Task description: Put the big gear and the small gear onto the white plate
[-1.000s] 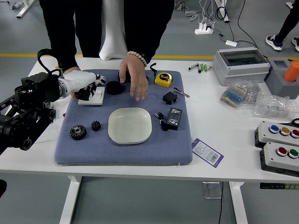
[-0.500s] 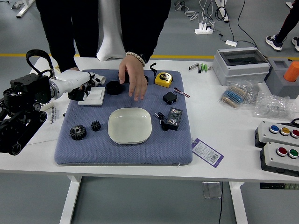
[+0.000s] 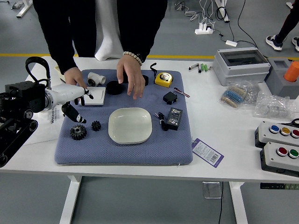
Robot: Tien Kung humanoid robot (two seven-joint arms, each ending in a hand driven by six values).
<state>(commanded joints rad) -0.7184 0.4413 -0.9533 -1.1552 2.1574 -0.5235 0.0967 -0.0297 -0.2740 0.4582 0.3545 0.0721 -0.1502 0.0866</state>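
White table (image 3: pixel 219 133) — blue-gray mat (image 3: pixel 107 155) flat on left and middle part. Printed paper sheet (image 3: pixel 46 131) at left, next to mat. Purple-and-white barcode tag (image 3: pixel 207 152) by mat's near right corner. Right side: batteries (image 3: pixel 200 68), gray enclosure box (image 3: pixel 240 70) with window lid, bagged electronic components (image 3: pixel 234 96), crumpled clear plastic bag (image 3: pixel 275 107) — two push-button control boxes (image 3: pixel 276 136), one nearer.

Can't read a word here! Seeing only tiny, illegible print on the purple-and-white tag (image 3: pixel 207 152) and white paper (image 3: pixel 45 132).
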